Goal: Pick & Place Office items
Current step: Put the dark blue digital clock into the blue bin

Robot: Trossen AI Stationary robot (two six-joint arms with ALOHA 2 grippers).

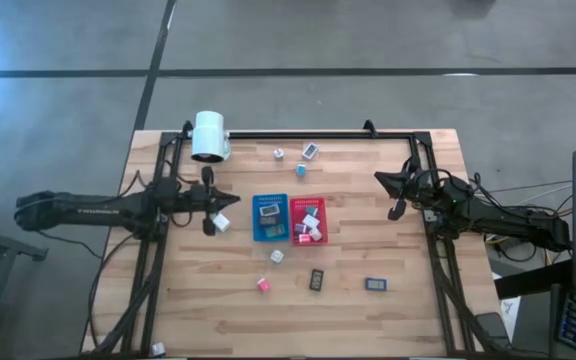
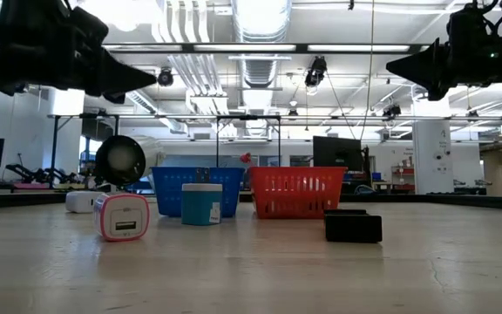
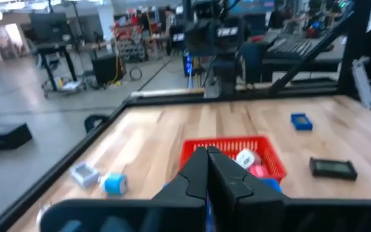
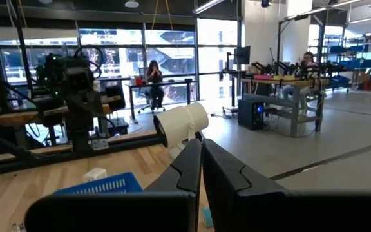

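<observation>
Hovering left of the blue tray [image 1: 270, 232], left gripper [image 1: 230, 200] pinched closed, empty; no legible writing.

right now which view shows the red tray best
The high view: the red tray shows whole from above, beside the blue tray, with small items inside. The low view shows only its side wall; the left wrist view sees it partly behind the fingers; the right wrist view misses it.

Left gripper [image 3: 207, 169] fingers pressed together, nothing between. Beyond: red tray [image 3: 232, 156] holding small items. Blue block [image 3: 301, 122] and dark flat rectangle [image 3: 333, 168] on the table [image 3: 153, 135].
</observation>
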